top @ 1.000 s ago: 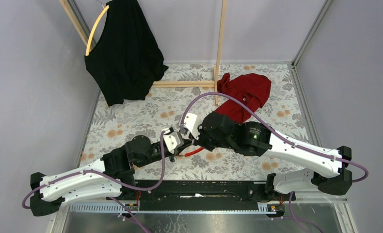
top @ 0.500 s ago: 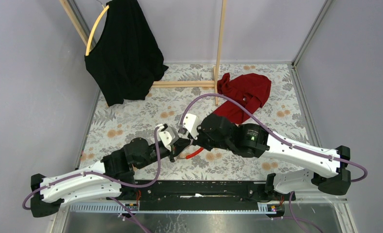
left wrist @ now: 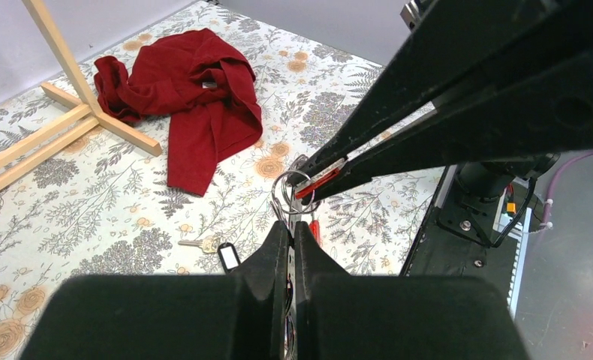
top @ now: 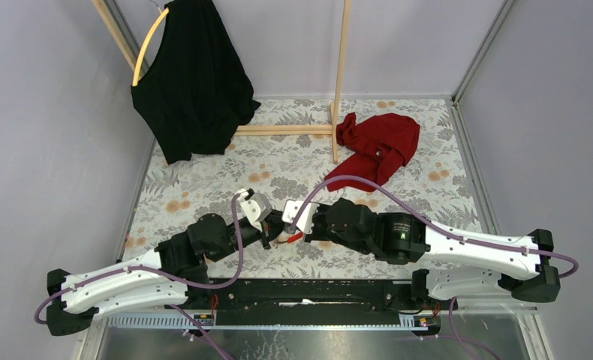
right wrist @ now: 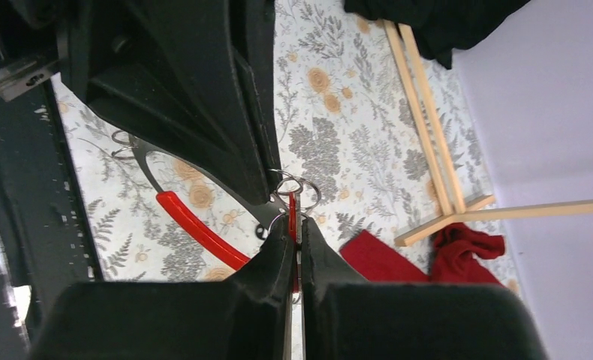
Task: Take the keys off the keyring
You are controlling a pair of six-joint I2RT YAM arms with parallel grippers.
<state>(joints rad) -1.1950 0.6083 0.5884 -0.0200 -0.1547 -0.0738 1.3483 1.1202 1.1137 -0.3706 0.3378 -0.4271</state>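
Pinching the keyring (right wrist: 202, 231) with my left tool (left wrist: 292, 234), shut tight, above the near middle of the worktop (top: 203, 180). My right tool (right wrist: 294, 229) meets it tip to tip, clamped on the red-tagged key (left wrist: 320, 178). Black-headed key (left wrist: 228, 256) lies loose on the worktop below.

Left gripper (left wrist: 293, 232) and right gripper (left wrist: 317, 178) both pinch the keyring (left wrist: 290, 196); 1 key lies on the table (left wrist: 91, 202) below.

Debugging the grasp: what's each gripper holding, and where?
Left gripper pinches the keyring at its metal rings; right gripper pinches a red tab on the same rings.
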